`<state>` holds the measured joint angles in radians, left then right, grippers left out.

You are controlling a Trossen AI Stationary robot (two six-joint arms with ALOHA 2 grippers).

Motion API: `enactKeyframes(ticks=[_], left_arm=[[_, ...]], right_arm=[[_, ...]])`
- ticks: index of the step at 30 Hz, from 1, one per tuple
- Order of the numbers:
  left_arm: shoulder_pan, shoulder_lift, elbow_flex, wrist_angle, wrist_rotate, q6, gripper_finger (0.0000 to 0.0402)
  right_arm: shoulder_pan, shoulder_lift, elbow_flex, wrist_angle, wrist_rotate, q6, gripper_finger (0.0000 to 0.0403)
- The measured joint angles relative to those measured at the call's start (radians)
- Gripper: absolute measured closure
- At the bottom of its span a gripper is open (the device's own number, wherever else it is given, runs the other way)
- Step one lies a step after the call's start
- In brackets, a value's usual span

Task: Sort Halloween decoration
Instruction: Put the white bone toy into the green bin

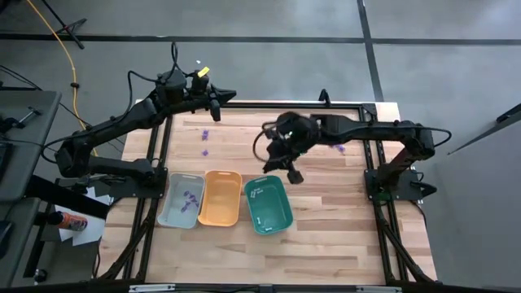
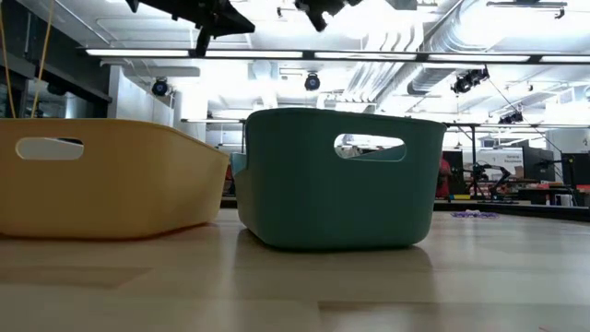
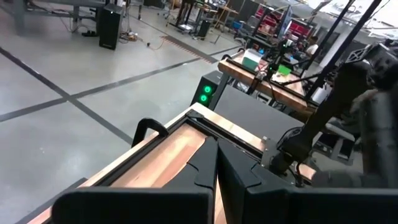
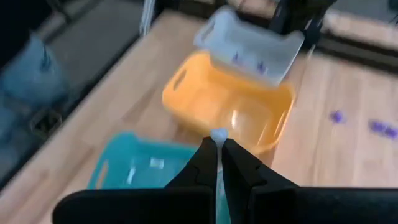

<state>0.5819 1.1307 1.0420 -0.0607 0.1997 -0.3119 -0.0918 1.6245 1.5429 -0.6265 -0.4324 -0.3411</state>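
On the near part of the wooden tabletop [image 1: 317, 236] three trays stand in a row, side by side: a grey tray [image 1: 181, 200] on the left, an orange tray [image 1: 221, 198] in the middle and a teal tray [image 1: 268, 203] on the right. The grey tray holds a few purple pieces [image 1: 191, 198]; the teal tray holds a few white stick-like pieces [image 1: 257, 194]; the orange tray looks bare inside. In the low view the orange tray [image 2: 101, 175] and the teal tray [image 2: 341, 180] fill the foreground, both arms hanging above them.

Just beyond the teal tray's far edge, the right pincer [image 1: 293, 174] hovers above the tabletop. Its fingers are pressed together on a small white piece [image 4: 218, 136], which shows at the fingertips in the right wrist view, above the orange tray [image 4: 230, 112] and the teal tray [image 4: 137, 171], with the grey tray [image 4: 249, 46] farther on.

Farther back, loose purple pieces lie on the bare wood: a few near the left side [image 1: 207, 134] and a few more by the right arm [image 1: 339, 147]. In the low view some of these [image 2: 475, 214] show as a small purple heap on the tabletop's right.

At the far edge of the tabletop the left pincer [image 1: 216, 110] waits, raised, its fingers fully closed with nothing between them; its wrist view looks over the tabletop's edge to the floor and room beyond.
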Motion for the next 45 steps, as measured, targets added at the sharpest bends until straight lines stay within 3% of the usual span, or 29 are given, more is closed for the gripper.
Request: enactKeyframes(ticks=[4, 9, 17, 34, 38, 45], left_arm=[[0.000, 0.001, 0.000, 0.007, -0.001, 0.000, 0.0401], [0.000, 0.002, 0.000, 0.006, -0.001, -0.001, 0.0401], [0.000, 0.003, 0.000, 0.000, -0.001, -0.001, 0.0401], [0.000, 0.003, 0.000, -0.004, -0.001, 0.000, 0.0401], [0.000, 0.003, 0.000, -0.008, -0.001, 0.000, 0.0401], [0.000, 0.004, 0.000, -0.039, -0.001, 0.000, 0.0401]], right_arm=[[0.025, 0.042, 0.008, -0.145, 0.041, -0.062, 0.0401], [0.068, 0.150, 0.006, -0.203, 0.073, -0.133, 0.0400], [0.126, 0.334, 0.006, -0.195, 0.280, -0.217, 0.0400], [0.132, 0.382, 0.006, -0.193, 0.268, -0.188, 0.0397], [0.132, 0.382, 0.006, -0.178, 0.245, -0.158, 0.0367], [0.132, 0.382, 0.006, -0.167, 0.245, -0.157, 0.0270]])
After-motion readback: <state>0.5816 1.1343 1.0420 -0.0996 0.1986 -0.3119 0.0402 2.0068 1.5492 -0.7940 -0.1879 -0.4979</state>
